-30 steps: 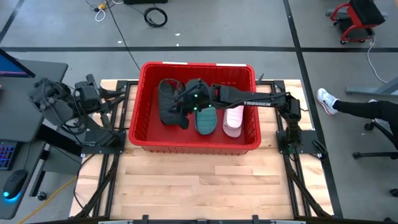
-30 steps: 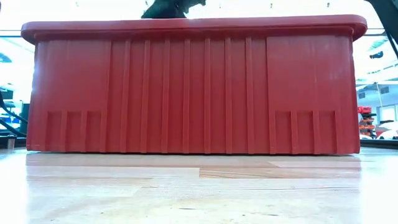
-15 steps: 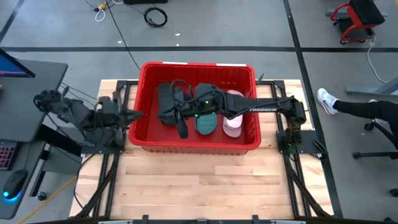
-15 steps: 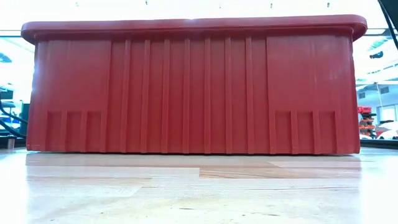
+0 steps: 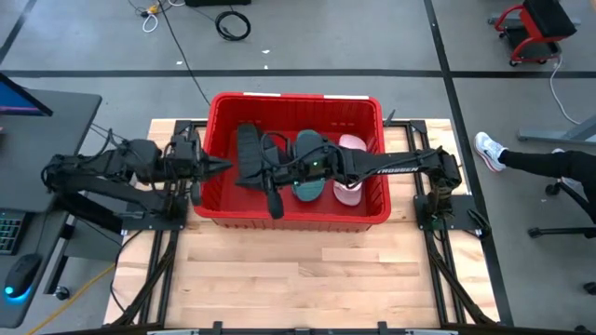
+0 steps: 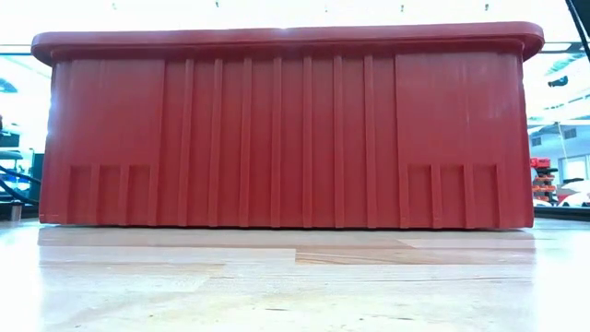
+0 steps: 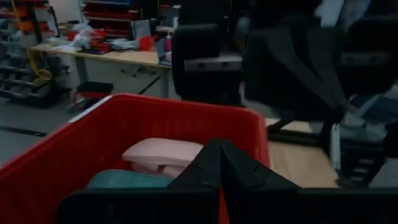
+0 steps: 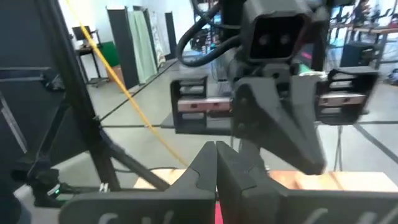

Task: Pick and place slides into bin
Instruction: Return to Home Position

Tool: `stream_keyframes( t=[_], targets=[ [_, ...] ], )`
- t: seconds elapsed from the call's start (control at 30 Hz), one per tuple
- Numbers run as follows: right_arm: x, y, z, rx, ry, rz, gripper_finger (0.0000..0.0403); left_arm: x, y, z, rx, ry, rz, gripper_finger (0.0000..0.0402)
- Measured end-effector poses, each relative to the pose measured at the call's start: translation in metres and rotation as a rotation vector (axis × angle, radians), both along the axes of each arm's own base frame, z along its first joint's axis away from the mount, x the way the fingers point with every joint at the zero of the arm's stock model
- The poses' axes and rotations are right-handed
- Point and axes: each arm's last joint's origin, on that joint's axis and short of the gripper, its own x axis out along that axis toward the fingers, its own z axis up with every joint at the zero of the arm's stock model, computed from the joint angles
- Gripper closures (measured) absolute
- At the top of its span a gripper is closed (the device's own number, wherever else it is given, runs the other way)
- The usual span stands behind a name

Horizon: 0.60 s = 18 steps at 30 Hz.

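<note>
Bin (image 5: 293,218): red crate in the middle of the wooden table (image 5: 279,279); in the low view, a slotted wall (image 6: 286,129) filling the frame and hiding what is inside.

Slides: all those in view inside the bin, none on the table. In a row along its length: black slide (image 5: 247,154) toward the left wall, teal slide (image 5: 307,189) in the middle, pink slide (image 5: 349,191) toward the right wall.

Long axis: from the bin's far wall to its near wall, crosswise to both arms' reach.

Right gripper (image 5: 279,174): reaching across the bin from the right, just above the row between black and teal. Fingers pressed together with nothing between them, as in its wrist view (image 8: 216,149).

Left gripper (image 5: 216,167): at the bin's left rim, pointing inward at the right gripper. Fingers likewise closed to a point and empty (image 7: 217,149), with pink (image 7: 163,154) and teal (image 7: 124,180) beyond them.

Nearer arm: right, directly over the slides; left only at the edge, closest to the black one.

Deciding relation: slides below the right gripper's fingers and the right wall behind its wrist. Probably calls for a lift above the rim before any pull back to the right.

Progress: placing apparently done, only the retreat left.
</note>
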Motion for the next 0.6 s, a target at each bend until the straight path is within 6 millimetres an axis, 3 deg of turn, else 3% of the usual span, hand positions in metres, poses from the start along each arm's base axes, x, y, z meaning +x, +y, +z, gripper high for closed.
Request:
stream_keyframes(
  t=[0.13,0.27,0.47,0.6],
  targets=[
    [-0.010,-0.008,-0.002,-0.001,0.001,-0.017,0.0401,-0.006,0.004,-0.006,0.017,0.070,0.022,0.0397],
    [-0.041,-0.015,-0.005,0.008,-0.074,-0.035,0.0400,-0.015,0.007,-0.010,0.039,0.116,0.040,0.0389],
    [-0.115,-0.020,-0.015,0.031,-0.197,-0.165,0.0400,-0.022,0.009,-0.023,0.128,0.145,0.094,0.0397],
    [-0.170,-0.022,-0.007,0.041,-0.220,-0.224,0.0395,-0.022,0.011,-0.036,0.152,0.200,0.169,0.0382]
  ],
)
